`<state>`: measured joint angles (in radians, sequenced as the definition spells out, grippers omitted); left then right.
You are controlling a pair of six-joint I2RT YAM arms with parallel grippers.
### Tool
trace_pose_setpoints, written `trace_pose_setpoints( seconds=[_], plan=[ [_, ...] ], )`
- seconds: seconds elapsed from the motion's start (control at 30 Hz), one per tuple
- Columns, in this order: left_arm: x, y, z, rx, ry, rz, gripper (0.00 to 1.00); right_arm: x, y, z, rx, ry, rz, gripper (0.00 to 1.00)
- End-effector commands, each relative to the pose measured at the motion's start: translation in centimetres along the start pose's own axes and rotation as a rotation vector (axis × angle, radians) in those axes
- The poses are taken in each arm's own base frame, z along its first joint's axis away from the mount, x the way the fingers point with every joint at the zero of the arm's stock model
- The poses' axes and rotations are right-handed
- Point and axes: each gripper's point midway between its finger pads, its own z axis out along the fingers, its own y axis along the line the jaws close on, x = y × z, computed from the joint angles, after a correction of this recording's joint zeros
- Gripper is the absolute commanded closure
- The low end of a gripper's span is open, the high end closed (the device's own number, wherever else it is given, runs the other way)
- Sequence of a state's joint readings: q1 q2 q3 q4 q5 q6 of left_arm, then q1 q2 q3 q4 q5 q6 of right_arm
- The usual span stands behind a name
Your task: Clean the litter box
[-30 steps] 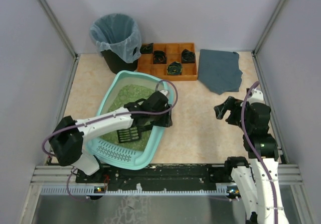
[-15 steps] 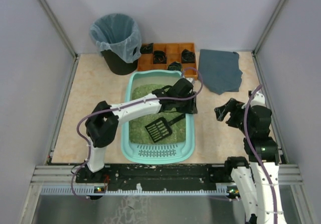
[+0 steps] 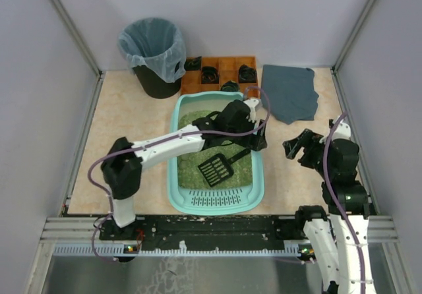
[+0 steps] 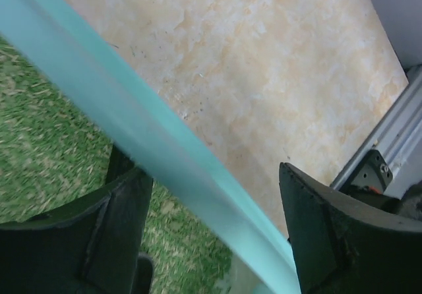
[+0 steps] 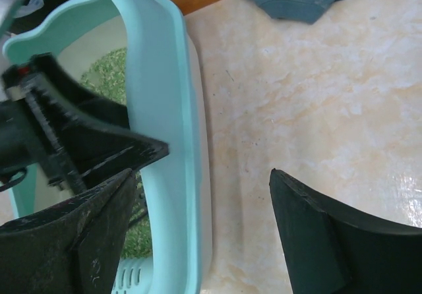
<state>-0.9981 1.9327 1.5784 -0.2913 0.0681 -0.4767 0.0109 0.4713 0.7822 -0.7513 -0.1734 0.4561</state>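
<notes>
– Teal litter box [image 3: 215, 202] is set centrally on the worktop [image 3: 290, 182], scoop [image 3: 221, 165] lying in it. Its right rim is straddled by the spread left pincer [image 4: 212, 175]; the right pincer [image 5: 202, 173] is spread beside it.
– Noted. Box could be dragged or tipped if that rim is snagged.

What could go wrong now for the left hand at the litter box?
The left hand stands open astride the right wall of the litter box. A sideways move before lifting might drag or tip the box and spill its contents.
The scoop lies inside the box, its handle close to that hand; a careless descent might strike it.
The box's far end sits right by the orange tray; a push that way could shift the tray.
</notes>
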Motion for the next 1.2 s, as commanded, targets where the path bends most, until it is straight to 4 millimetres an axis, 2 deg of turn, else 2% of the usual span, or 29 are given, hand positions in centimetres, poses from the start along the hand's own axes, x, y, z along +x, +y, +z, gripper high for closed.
trace_pose_setpoints(
  seconds=[0.0,0.17,0.3,0.43,0.53,0.63,0.83,0.97,1.07,1.17],
  plan=[
    [-5.2,-2.2,-6.8,0.057,-0.240,0.159,0.15,-3.3,1.9,-1.6,-0.053,-0.105,-0.029,0.19],
    [-6.8,-0.6,-13.0,-0.016,-0.354,0.263,0.11,-3.4,1.9,-1.8,-0.052,-0.116,-0.033,0.19],
    [-7.7,1.9,-17.4,-0.135,-0.423,0.298,0.10,-3.3,2.0,-1.6,-0.058,-0.110,-0.032,0.19],
    [-9.7,6.8,-21.2,-0.296,-0.470,0.271,0.10,-3.2,1.9,-1.4,-0.054,-0.103,-0.034,0.19],
    [-12.7,11.1,-24.1,-0.356,-0.500,0.249,0.12,-3.0,1.8,-1.3,-0.052,-0.096,-0.032,0.19],
    [-15.9,14.4,-26.2,-0.428,-0.541,0.295,0.15,-2.6,1.8,-1.2,-0.056,-0.085,-0.029,0.19],
    [-21.2,17.1,-26.8,-0.500,-0.587,0.424,0.15,-2.3,2.0,-1.4,-0.066,-0.065,-0.033,0.19],
    [-24.3,19.9,-26.0,-0.539,-0.560,0.449,0.16,-2.4,2.1,-1.7,-0.069,-0.065,-0.040,0.19],
    [-26.0,22.6,-25.2,-0.568,-0.527,0.442,0.18,-2.3,2.2,-1.8,-0.071,-0.058,-0.041,0.19],
    [-26.7,25.3,-24.4,-0.586,-0.495,0.420,0.20,-2.2,2.2,-1.8,-0.074,-0.051,-0.047,0.19]
  ],
)
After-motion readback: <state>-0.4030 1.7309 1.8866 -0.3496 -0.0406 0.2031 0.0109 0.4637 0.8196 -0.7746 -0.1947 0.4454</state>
